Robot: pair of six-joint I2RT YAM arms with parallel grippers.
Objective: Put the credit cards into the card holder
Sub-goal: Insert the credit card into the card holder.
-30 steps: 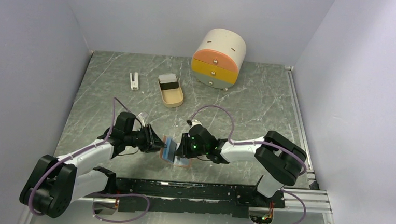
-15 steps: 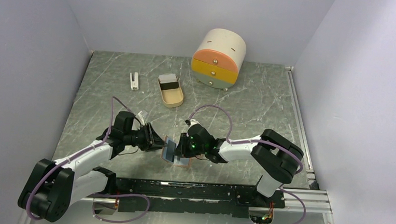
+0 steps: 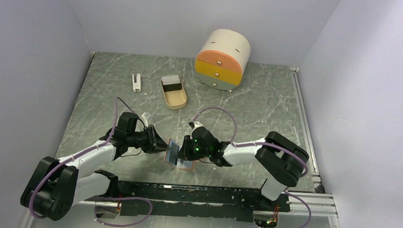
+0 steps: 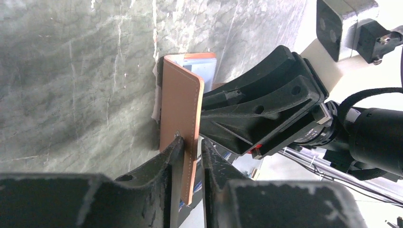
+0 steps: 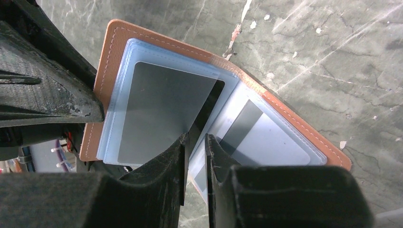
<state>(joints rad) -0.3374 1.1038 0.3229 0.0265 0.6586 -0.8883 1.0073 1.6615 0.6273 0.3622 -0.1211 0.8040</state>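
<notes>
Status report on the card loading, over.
Left claw pinching the wallet by its cover, holding it open. Right claw pressing at dark card's edge, at the clear pocket. One second card already pocketed. Nothing seen in the way.

**Two white and black arms**

The left arm (image 3: 88, 157) and the right arm (image 3: 242, 151) are showing white shells with big black joints. A purple cable (image 3: 218, 109) is looping out behind each arm's black fingers (image 5: 157, 190). Tiny green lights (image 3: 197, 144) are glowing just behind the right arm's fingers.
</notes>
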